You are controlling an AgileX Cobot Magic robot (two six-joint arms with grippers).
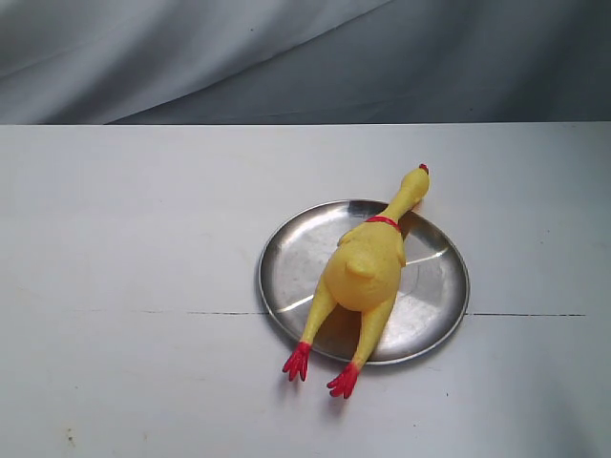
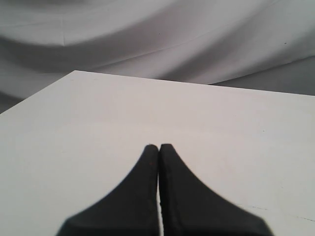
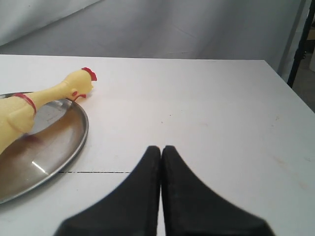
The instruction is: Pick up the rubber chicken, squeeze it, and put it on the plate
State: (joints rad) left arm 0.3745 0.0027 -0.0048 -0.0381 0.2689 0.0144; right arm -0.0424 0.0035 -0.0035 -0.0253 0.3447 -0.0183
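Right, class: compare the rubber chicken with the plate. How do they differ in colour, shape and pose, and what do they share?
Colour: the rubber chicken is yellow with red feet, collar and comb; the plate is shiny silver. Shape: the chicken is long and narrow; the plate is round and shallow. Pose: the plate sits flat on the table; the chicken lies across it, head and feet past its rim. Shared: neither is held.

The yellow rubber chicken (image 1: 368, 267) is laid across the shiny round silver plate (image 1: 286, 272), set well in from the far edge of the tabletop (image 1: 115, 239), with its red-combed head past the far rim and its red feet past the near rim.
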